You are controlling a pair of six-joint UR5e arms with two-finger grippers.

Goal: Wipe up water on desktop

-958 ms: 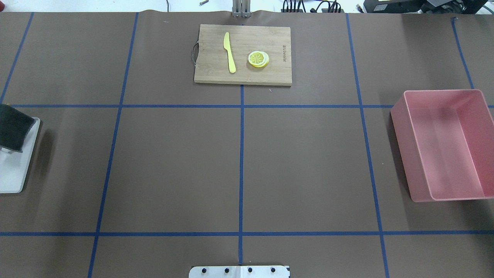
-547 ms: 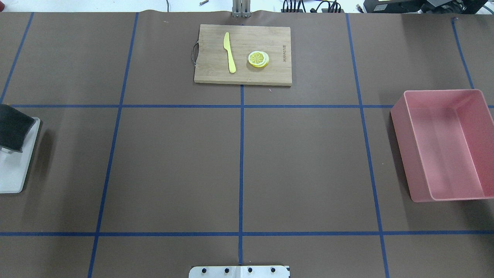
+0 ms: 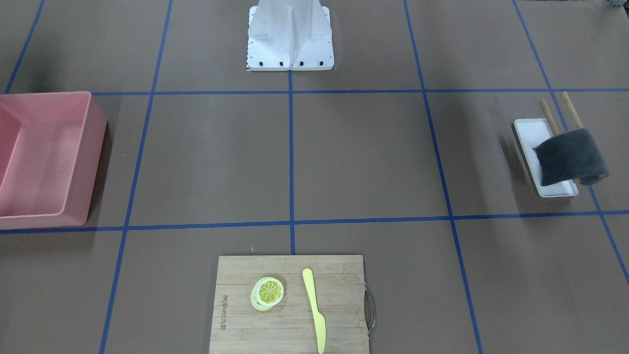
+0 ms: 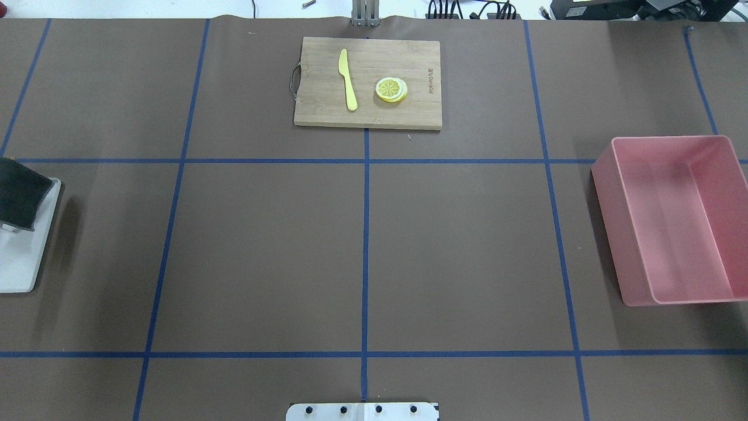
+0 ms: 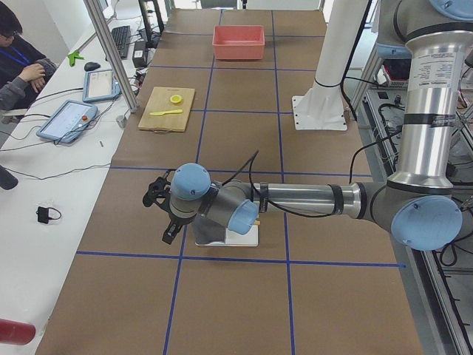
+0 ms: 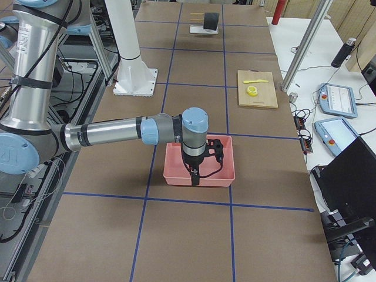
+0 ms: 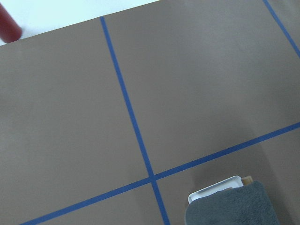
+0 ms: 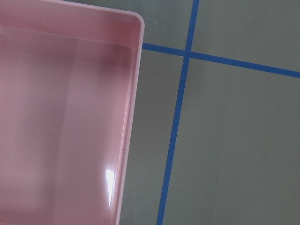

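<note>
Since the racked cloth (image 3: 570,157) hangs ready to grab, left gripper (image 5: 167,231) hovers nearby | right gripper (image 6: 195,178) over bin (image 4: 610,234) | jaws: cannot tell

Letters there, but too small to read

A brand name is burned into the cutting board (image 3: 290,305), along the short edge near the lemon slices (image 3: 268,291), but the letters are too tiny to spell out. A white sticker (image 5: 436,65) on the left arm (image 5: 425,133) has tiny print, also too small to read.
</note>
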